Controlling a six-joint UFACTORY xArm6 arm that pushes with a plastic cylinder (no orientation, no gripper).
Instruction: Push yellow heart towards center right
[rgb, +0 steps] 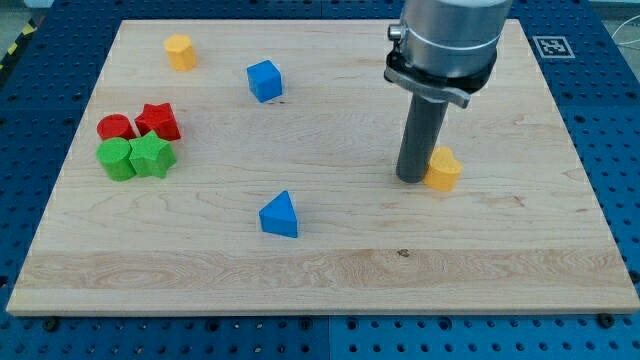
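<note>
The yellow heart (443, 168) lies on the wooden board (320, 270), right of the board's middle. My tip (411, 179) stands on the board touching the heart's left side. The dark rod rises from there to the grey arm at the view's top.
A yellow block (180, 51) sits at the top left. A blue cube (264, 81) is right of it. A blue triangle (279, 215) lies below centre. At the left, a red cylinder (115, 127), red star (158, 121), green block (117, 159) and green star (152, 156) cluster.
</note>
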